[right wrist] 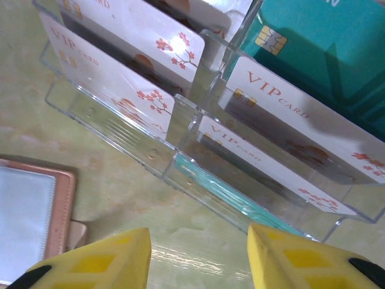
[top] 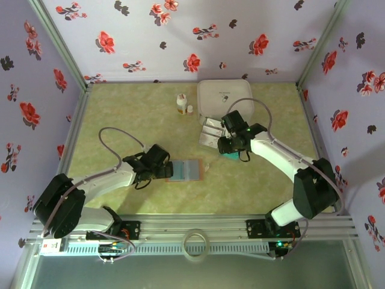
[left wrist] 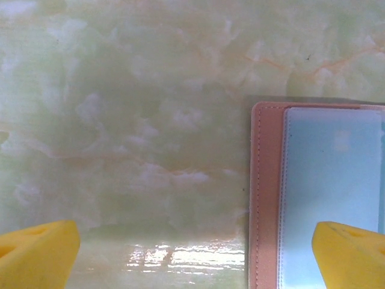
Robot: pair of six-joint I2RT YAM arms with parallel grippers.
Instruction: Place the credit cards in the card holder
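**Yellow fingers apart on both arms, cards in their clear rack**

On the green marbled table point(top: 120, 126) the flat brown leather-like card holder point(top: 186, 170) lies open. Its pale blue-grey inner face is turned up. It is in the middle of the table, toward the near edge.

The left gripper point(top: 169, 170) stands at the left edge of this card holder. In the left wrist view its yellow fingers point(left wrist: 36, 253) are spread very wide. One is above the bare table and the other above the pale inner face. Nothing is between them.

The small thin rectangular credit cards point(right wrist: 271, 99) stand in a clear plastic stepped rack point(right wrist: 114, 129). The rack is behind and to the right of the card holder, just in front of a large white rounded-square box point(top: 224, 95).

Most cards are white, with the words "VIP CARD" and a reddish blossom print. A teal card point(right wrist: 313, 48) with a gold chip stands at the back. Another teal one lies low in the front compartment.

The right gripper point(top: 231, 150) is at the near side of the rack. In the right wrist view its yellow fingers point(right wrist: 102, 262) stand apart with only table between them, and they pinch nothing.

Two small white bottles point(top: 182, 103) stand left of the white box.
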